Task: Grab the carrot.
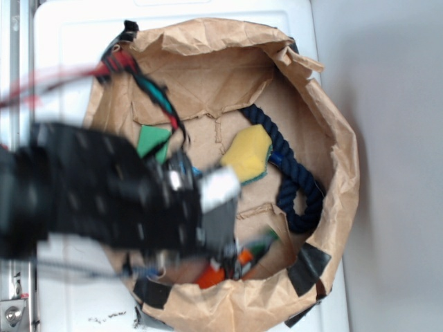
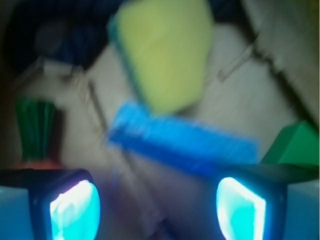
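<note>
From my wrist view the carrot (image 2: 34, 131) sits far left, just ahead of my left finger, its ribbed dark green cap pointing away and only a sliver of glossy orange showing, so its long axis runs roughly along my approach. The gripper (image 2: 157, 207) stands apart, holding nothing; I judge I must shift left. Centre, a flat blue sponge (image 2: 182, 145) lies across; beyond it a soft yellow sponge (image 2: 167, 52). A green block (image 2: 295, 145) sits right. Overhead, the carrot (image 1: 220, 273) hugs the crumpled paper bag's (image 1: 332, 124) bottom rim.
</note>
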Robot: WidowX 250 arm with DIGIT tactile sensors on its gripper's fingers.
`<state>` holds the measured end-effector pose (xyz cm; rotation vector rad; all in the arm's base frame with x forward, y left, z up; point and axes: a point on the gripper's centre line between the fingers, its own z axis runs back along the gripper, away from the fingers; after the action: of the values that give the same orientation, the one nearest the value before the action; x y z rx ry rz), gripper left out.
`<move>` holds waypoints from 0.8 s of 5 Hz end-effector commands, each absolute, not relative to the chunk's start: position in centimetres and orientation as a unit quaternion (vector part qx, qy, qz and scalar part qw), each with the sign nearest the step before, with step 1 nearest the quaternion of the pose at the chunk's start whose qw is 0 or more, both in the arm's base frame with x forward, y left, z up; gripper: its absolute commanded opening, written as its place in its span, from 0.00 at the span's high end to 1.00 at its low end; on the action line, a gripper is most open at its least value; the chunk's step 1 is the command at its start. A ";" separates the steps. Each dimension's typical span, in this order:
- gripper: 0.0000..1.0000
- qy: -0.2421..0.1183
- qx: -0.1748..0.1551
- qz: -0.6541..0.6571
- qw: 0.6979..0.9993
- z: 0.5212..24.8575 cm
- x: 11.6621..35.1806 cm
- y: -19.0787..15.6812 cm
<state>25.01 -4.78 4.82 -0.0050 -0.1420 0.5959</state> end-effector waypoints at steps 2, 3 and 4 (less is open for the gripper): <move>0.00 -0.061 -0.053 0.317 0.945 8.1 25.5 -7.8; 0.00 -0.067 -0.089 0.315 0.943 8.5 25.8 -6.6; 0.00 -0.072 -0.119 0.293 0.946 8.1 25.8 -5.6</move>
<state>25.33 -6.49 6.68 -0.2154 -0.0958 0.5885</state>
